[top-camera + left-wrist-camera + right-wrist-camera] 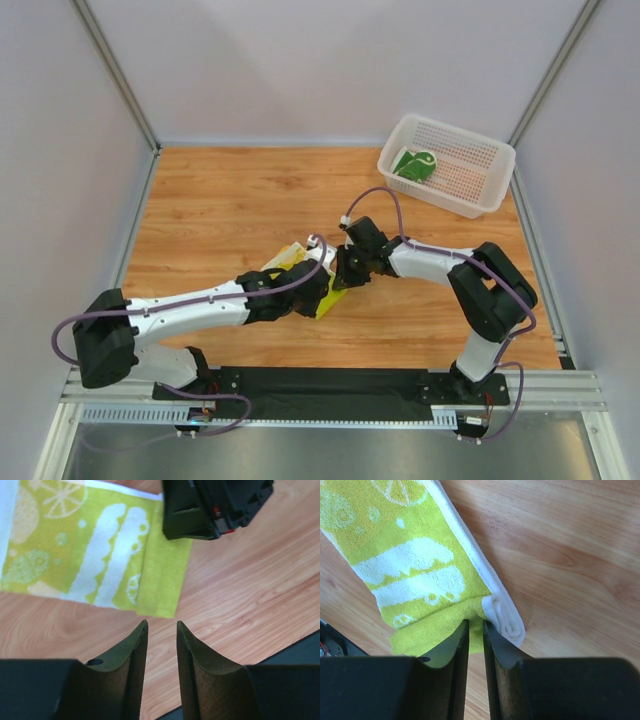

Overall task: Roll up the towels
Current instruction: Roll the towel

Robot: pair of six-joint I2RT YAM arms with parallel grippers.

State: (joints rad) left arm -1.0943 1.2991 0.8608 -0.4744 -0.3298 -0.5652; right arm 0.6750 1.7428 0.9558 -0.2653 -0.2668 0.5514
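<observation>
Lime-and-cream terry, the yellow towel lies near the middle of the table in the top view. It is mostly hidden under the left gripper and right gripper, which meet over it. The green towel sits bundled in the basket at one o'clock, well apart.

From the left wrist we see the yellow towel flat at ten o'clock. The left gripper hangs over bare wood, narrowly parted and holding nothing. The right gripper's body shows at one o'clock.

From the right wrist, the right gripper is pinched on the towel's lime fold at six o'clock, with a white rolled edge just beside it at five. We judge the cloth light, limp and slightly grippy. It will likely sag and unroll unless held at the folded end, with both corners pinched.
</observation>
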